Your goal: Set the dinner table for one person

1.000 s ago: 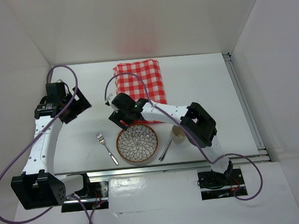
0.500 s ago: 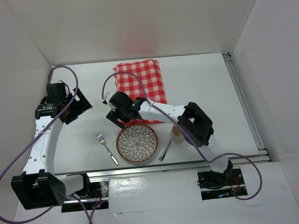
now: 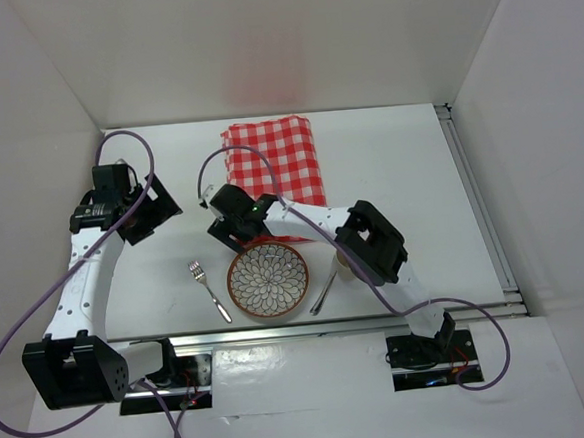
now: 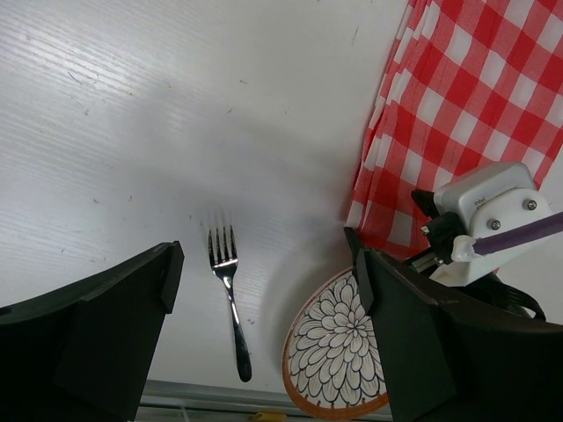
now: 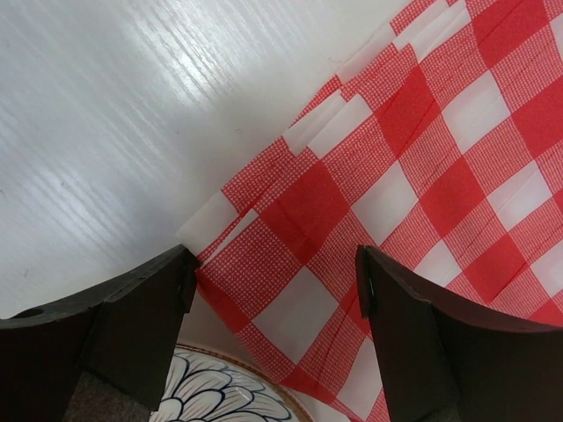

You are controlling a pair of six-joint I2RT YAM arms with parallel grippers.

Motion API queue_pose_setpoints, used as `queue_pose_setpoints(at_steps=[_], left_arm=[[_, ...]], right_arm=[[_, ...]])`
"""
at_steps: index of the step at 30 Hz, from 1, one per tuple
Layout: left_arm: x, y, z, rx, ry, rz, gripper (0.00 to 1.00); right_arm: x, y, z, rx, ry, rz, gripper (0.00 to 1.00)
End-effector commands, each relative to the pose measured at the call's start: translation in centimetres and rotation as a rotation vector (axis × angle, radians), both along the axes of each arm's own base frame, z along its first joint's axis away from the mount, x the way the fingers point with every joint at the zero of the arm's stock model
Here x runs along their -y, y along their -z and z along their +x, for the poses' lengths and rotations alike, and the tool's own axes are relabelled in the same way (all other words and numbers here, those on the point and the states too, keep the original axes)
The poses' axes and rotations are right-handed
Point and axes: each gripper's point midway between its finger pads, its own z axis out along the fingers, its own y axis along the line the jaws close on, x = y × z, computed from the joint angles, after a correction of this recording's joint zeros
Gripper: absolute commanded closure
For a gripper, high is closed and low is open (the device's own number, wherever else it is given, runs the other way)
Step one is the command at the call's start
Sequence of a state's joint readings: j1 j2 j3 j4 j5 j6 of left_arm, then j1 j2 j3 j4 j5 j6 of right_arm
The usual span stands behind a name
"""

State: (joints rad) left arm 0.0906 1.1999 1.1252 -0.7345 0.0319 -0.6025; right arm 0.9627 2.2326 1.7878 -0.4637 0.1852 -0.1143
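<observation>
No readable text, labels, brands, numbers or signs in any view
</observation>
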Motion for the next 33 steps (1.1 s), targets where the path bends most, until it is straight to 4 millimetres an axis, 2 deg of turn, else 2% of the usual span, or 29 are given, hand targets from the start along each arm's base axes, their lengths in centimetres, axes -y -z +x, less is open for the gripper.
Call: queue_pose_setpoints(at_steps=[1, 5, 9, 10, 12, 13, 16, 17, 18, 21, 22, 23, 24, 25, 26, 28, 33], left_arm=[[-0.1, -0.5, 0.1, 0.028, 0.014, 0.007, 0.00], [-0.1, -0.5, 0.1, 0.028, 0.014, 0.007, 0.00], [-0.1, -0.9, 0.3, 0.037, 0.014, 0.008, 0.00], [-0.1, -0.9, 0.3, 0.037, 0.014, 0.008, 0.00], [0.0, -0.9, 0.3, 0.038, 0.020, 0.001, 0.00], [0.0, -0.6, 0.4, 0.027, 0.020, 0.000, 0.00], [0.2, -0.7, 0.6, 0.037, 0.026, -0.006, 0.00], [0.2, -0.7, 0.6, 0.037, 0.026, -0.006, 0.00], [0.3, -0.5, 0.6, 0.028, 0.032, -0.014, 0.00], [0.3, -0.5, 0.6, 0.028, 0.032, -0.014, 0.00], [0.5, -0.5, 0.6, 0.029, 0.038, -0.021, 0.00], [0.5, -0.5, 0.6, 0.029, 0.046, -0.014, 0.00], [0.6, -0.2, 0.7, 0.020, 0.052, -0.022, 0.00], [0.8, -0.3, 0.7, 0.020, 0.059, -0.030, 0.00], [0.8, 0.0, 0.7, 0.011, 0.059, -0.032, 0.00], [1.3, -0.2, 0.9, 0.023, 0.078, -0.054, 0.00], [1.4, 0.3, 1.0, 0.006, 0.084, -0.063, 0.00]], right_arm=[[-1.4, -1.8, 1.1, 0.075, 0.023, 0.037, 0.17], [-1.4, -1.3, 1.1, 0.067, 0.030, 0.034, 0.29], [-1.8, -2.3, 1.1, 0.071, 0.023, 0.057, 0.43], [-2.1, -3.3, 1.3, 0.079, 0.030, 0.079, 0.46], [-2.2, -3.2, 1.2, 0.074, 0.024, 0.083, 0.50], [-2.4, -4.1, 1.3, 0.084, 0.024, 0.099, 0.61], [-2.4, -4.4, 1.3, 0.084, 0.024, 0.099, 0.83], [-2.5, -4.4, 1.3, 0.079, 0.033, 0.105, 0.98], [-2.5, -4.4, 1.2, 0.074, 0.041, 0.111, 1.00], [-2.3, -5.2, 1.9, 0.063, 0.062, 0.146, 1.00], [-2.3, -5.2, 1.9, 0.063, 0.063, 0.146, 1.00], [-2.6, -6.2, 1.9, 0.061, 0.063, 0.175, 0.98], [-2.6, -6.0, 1.6, 0.048, 0.054, 0.173, 0.98], [-2.5, -7.0, 2.1, 0.059, 0.062, 0.189, 0.92], [-2.4, -6.8, 1.9, 0.046, 0.056, 0.183, 0.83], [-2.4, -7.1, 2.3, 0.040, 0.067, 0.201, 0.75], [-2.0, -6.7, 2.5, 0.030, 0.071, 0.197, 0.75]])
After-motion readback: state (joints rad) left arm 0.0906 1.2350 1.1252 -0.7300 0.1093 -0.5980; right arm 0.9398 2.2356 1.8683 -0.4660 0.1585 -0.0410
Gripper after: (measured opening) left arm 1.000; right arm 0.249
